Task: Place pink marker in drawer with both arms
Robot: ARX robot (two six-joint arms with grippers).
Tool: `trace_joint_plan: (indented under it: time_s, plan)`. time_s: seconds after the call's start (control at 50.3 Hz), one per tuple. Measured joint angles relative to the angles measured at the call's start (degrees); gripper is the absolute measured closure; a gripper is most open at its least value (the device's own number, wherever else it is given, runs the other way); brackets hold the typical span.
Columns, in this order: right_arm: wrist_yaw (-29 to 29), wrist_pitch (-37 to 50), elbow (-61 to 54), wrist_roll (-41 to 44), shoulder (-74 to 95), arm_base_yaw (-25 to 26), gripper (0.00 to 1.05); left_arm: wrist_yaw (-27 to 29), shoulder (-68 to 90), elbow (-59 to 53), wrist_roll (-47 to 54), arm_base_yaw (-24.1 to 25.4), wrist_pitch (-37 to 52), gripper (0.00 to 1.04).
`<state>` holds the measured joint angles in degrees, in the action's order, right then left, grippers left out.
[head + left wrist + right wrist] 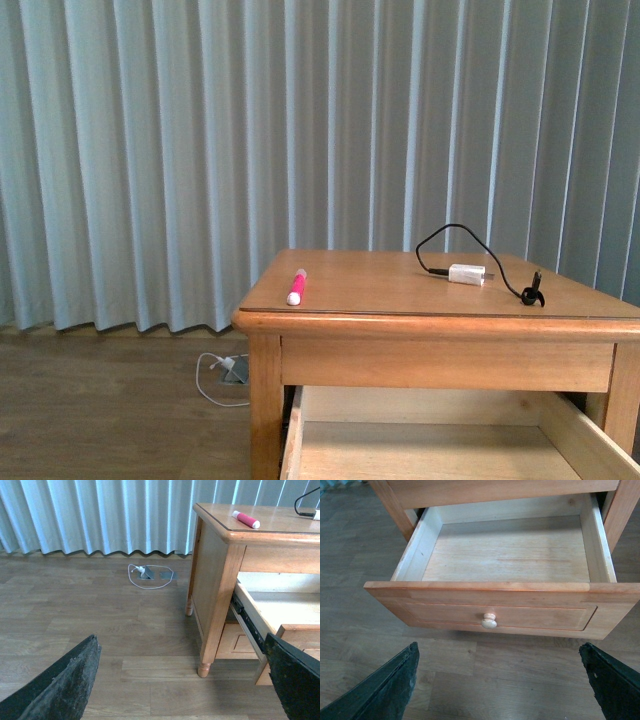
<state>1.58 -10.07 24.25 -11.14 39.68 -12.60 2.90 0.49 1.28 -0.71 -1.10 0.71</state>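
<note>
A slim bright-pink marker with a white cap end (296, 286) lies on the light-wood counter (390, 290), near its front left corner. Well apart to its right sits a white charger plug (467, 274). Its black cable (533, 293) loops behind it and ends near the front right edge. Under the top, the wide light-wood drawer (545, 615) stands pulled out toward the robot. The right black tool (498, 647) is before the drawer's front, and the left black tool (180, 639) is over the wooden plank floor (75, 605), left of the counter. A pale pleated curtain (200, 150) hangs behind.
</note>
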Motion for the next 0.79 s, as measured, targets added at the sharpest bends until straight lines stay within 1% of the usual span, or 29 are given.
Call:
trace_joint_plan:
  time_s: [0.04,0.06,0.079,0.099,0.119,0.159,0.199,0.278,0.358,0.378,0.497,0.556,0.636,0.795]
  plan:
    - [0.0,0.0,0.0,0.0,0.0,0.0,0.08,8.9,1.4,0.0,-1.0,-3.0,3.2,0.06]
    - [0.0,0.0,0.0,0.0,0.0,0.0,0.08,11.1,1.9,0.0,-1.2,-3.8,4.1,0.06]
    - [0.0,0.0,0.0,0.0,0.0,0.0,0.08,15.3,2.9,0.0,-1.8,-5.6,5.5,0.06]
    - [0.0,0.0,0.0,0.0,0.0,0.0,0.08,17.7,4.0,0.1,-2.4,-7.0,6.3,0.06]
    - [0.0,0.0,0.0,0.0,0.0,0.0,0.08,22.3,6.0,0.4,-3.3,-8.9,6.5,0.06]
    - [0.0,0.0,0.0,0.0,0.0,0.0,0.08,26.3,9.8,0.9,-3.7,-11.0,7.2,0.06]
    - [0.0,0.0,0.0,0.0,0.0,0.0,0.08,27.7,14.1,1.8,-3.6,-12.2,9.1,0.06]
    - [0.0,0.0,0.0,0.0,0.0,0.0,0.08,26.6,21.8,5.4,-3.6,-12.6,13.6,0.06]
    - [0.0,0.0,0.0,0.0,0.0,0.0,0.08,22.5,32.2,13.1,-2.6,-12.5,18.1,0.06]
    - [0.0,0.0,0.0,0.0,0.0,0.0,0.08,22.0,33.3,14.0,-2.5,-12.5,18.3,0.06]
    - [0.0,0.0,0.0,0.0,0.0,0.0,0.08,14.9,48.0,25.6,-0.1,-12.6,19.6,0.06]
    - [0.0,0.0,0.0,0.0,0.0,0.0,0.08,12.8,55.3,31.3,1.4,-12.9,19.8,0.06]
    - [0.0,0.0,0.0,0.0,0.0,0.0,0.08,11.6,64.2,38.6,3.3,-13.6,20.0,0.06]
    - [0.0,0.0,0.0,0.0,0.0,0.0,0.08,11.3,78.8,51.7,5.1,-15.6,18.8,0.06]
